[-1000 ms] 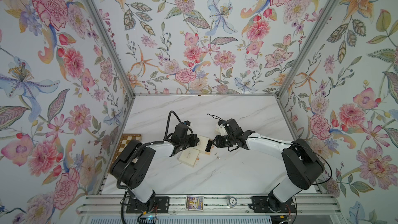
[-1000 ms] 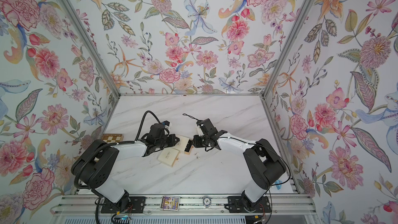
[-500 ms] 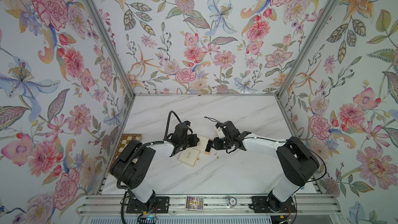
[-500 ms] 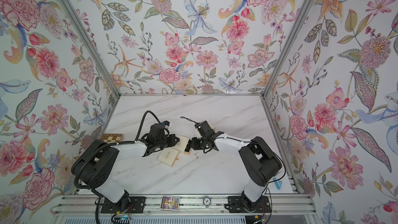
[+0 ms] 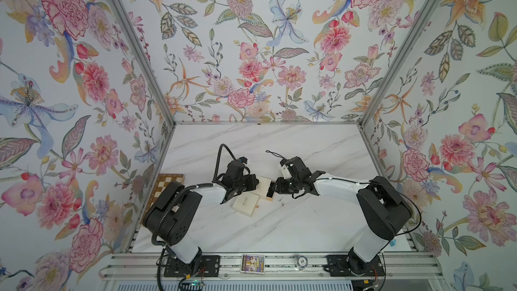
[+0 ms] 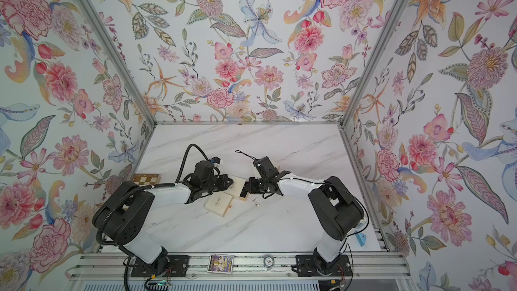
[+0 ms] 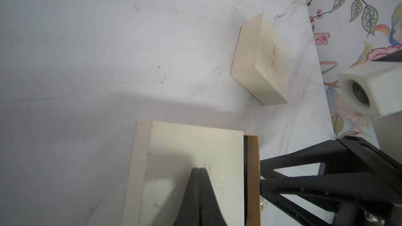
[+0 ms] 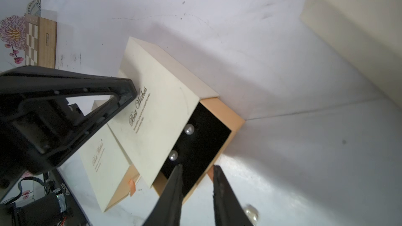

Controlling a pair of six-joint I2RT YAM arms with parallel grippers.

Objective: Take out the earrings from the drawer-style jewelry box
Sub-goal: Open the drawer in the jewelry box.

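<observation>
A: status, L to R?
B: chessboard (image 5: pixel 167 184) at far-L edge of table (image 5: pixel 279 228). L gripper (image 7: pixel 199 170) fingers fully together, nothing between them, tips down on the cream sleeve top of the jewelry box (image 8: pixel 156 105).
A: other boxes?
B: 2nd box (image 5: pixel 246 205) is closed, just beside the jewelry box on the robot-base side. 3rd box (image 7: pixel 261 61) also closed, well apart.
A: drawer?
B: drawer (image 8: pixel 226 114) is part-way out twd R arm, black liner showing. 2 round pearl-like earrings (image 8: pixel 189 129) sit on the liner near the sleeve mouth. More earrings (image 5: pixel 283 204) lie loose on the table just R of the drawer, tiny in both top views.
A: R gripper?
B: R gripper (image 8: pixel 196 168) jaws slightly apart, at drawer's outer end. One finger is over the liner, the other outside the front wall by the orange pull tab. Wall sits in the gap; can't tell if they touch it. No earring between the jaws.
</observation>
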